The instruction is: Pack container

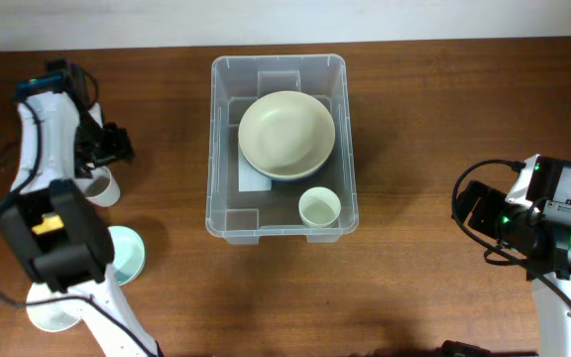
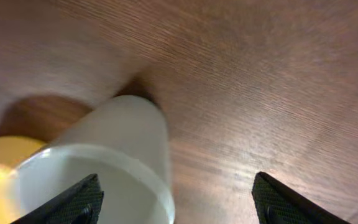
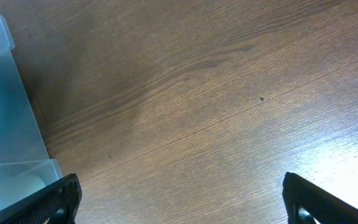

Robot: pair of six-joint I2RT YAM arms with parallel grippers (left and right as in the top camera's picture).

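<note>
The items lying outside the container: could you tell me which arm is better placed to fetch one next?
Left, probably. The left gripper, open, hangs right at a white cup, and the loose items sit left of the container. The right gripper hangs over bare table on the other side.

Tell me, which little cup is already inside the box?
The small pale cup in the container, just beside the big cream bowl. The other white cup is outside, on the table by the left gripper.

setting: robot lab bench | cue: wooden table (image 1: 434, 109), two arms (image 1: 53, 233)
</note>
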